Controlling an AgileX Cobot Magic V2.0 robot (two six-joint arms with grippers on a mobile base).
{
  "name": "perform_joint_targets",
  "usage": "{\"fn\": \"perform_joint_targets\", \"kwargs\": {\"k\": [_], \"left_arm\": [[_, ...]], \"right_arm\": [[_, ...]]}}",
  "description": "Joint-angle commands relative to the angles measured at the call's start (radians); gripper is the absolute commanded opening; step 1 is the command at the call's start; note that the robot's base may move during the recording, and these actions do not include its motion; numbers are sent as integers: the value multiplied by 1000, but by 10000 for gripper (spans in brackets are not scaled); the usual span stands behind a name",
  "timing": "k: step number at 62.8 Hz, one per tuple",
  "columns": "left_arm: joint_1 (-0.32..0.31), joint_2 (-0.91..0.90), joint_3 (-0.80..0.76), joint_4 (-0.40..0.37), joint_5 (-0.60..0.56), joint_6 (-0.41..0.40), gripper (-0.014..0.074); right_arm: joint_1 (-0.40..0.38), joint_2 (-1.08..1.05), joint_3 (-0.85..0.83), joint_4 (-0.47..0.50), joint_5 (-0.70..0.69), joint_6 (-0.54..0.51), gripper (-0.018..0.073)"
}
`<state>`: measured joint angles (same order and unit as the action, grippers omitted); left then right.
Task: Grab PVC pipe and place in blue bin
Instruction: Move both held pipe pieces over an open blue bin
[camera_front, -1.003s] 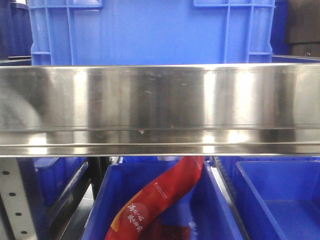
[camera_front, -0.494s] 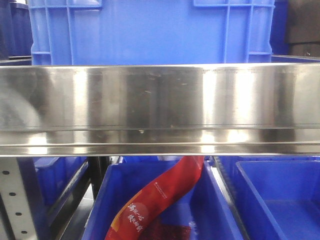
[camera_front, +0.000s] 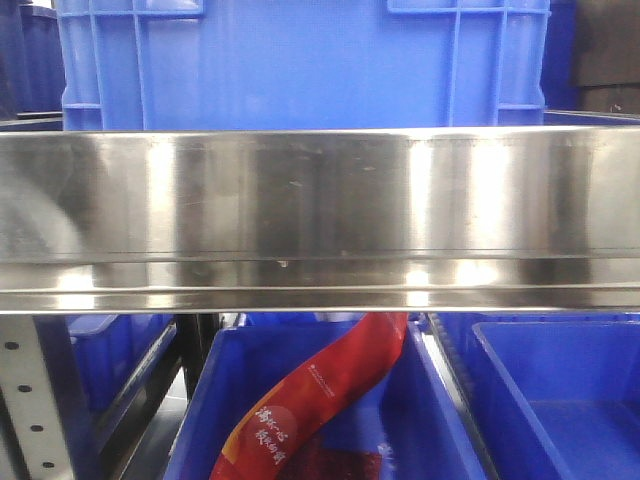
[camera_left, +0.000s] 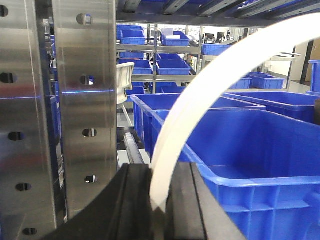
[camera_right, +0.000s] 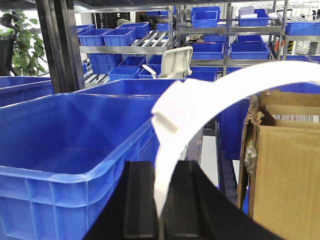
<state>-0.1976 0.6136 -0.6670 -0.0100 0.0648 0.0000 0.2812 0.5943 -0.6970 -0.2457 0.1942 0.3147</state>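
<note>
Right claw pinches the PVC pipe beside a blue bin. Left claw clamps a long white strip

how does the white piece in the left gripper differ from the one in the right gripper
The white strip in the left gripper is a smooth, plain arc; the PVC pipe in the right gripper has a squared step low on its curve. The white strip sweeps shallowly upward past the frame edge; the PVC pipe bends tighter and levels off. Both are white, pinched at the lower end.
</note>
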Motion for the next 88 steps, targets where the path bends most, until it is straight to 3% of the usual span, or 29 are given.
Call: {"fn": "perform_joint_targets", "kwargs": {"k": [1,13,20,30,38,51,64,76,88], "left_arm": [[-7,-2,-3,-10,-30,0,-111],[-7,9,-74,-40,-1,0,-111],[-7,60,-193,-40,81,0,-111],[-7,191,-382,-40,292,0,-111],[-12,277,-466,-40,335,0,-111],[-128,390,-563,-30,339,0,-111],[-230,549,-689,-25,396,-26,-111],[-246,706,-871,-23,454,-112,-111],[-246,861,-1069,-23,546,-144,-111]], "right_arm": [[-2,0,-2,-4,-27,-5,-163],[0,5,-41,-2,-19,-5,-162],[0,40,-123,-14,34,-5,-162],[1,156,-256,-8,164,-20,-162],[28,240,-313,7,183,-21,-162],[166,388,-400,-10,191,-30,-162],[241,527,-523,3,227,-30,-162],[269,644,-673,59,339,-30,-162],[269,752,-787,137,359,-30,-162]]}}
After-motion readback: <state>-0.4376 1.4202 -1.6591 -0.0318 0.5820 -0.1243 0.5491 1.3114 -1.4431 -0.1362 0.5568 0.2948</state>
